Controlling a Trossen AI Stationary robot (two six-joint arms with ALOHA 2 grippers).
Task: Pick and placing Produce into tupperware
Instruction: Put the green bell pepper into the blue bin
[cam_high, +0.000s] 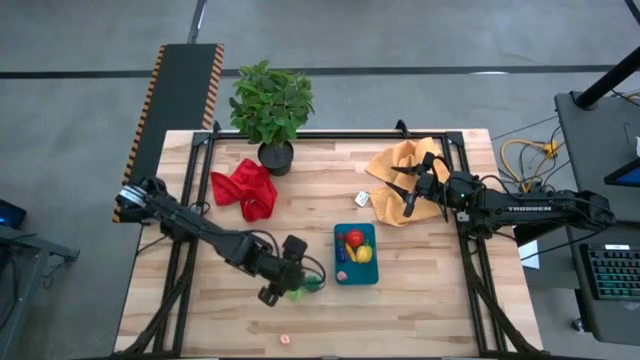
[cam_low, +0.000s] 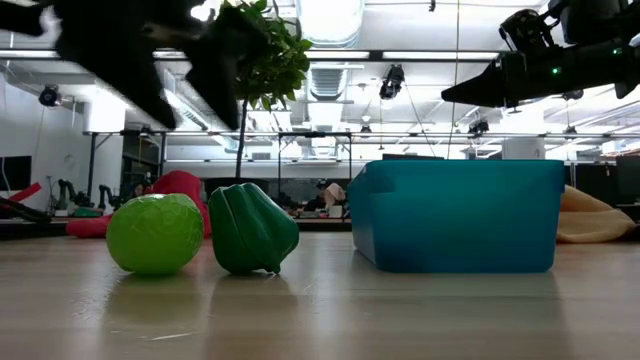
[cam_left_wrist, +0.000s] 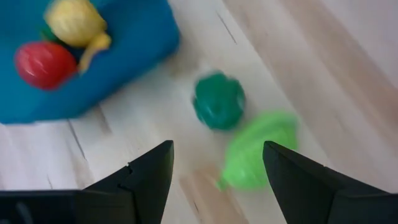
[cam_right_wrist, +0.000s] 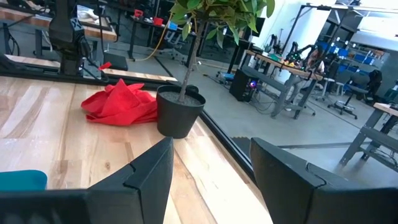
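A light green toy vegetable (cam_low: 155, 233) and dark green pepper (cam_low: 251, 229) are lying just beneath the released left pincer (cam_left_wrist: 214, 168); closing off-centre is risking knocking either away from the tupperware (cam_low: 455, 215).

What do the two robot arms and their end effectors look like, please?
Both arms are dark, nearly black, built of slim jointed links. The right arm carries white lettering along its forearm. The left end effector and the right end effector each have two flat, dark, angular fingers. Cables can be made out on the arms.
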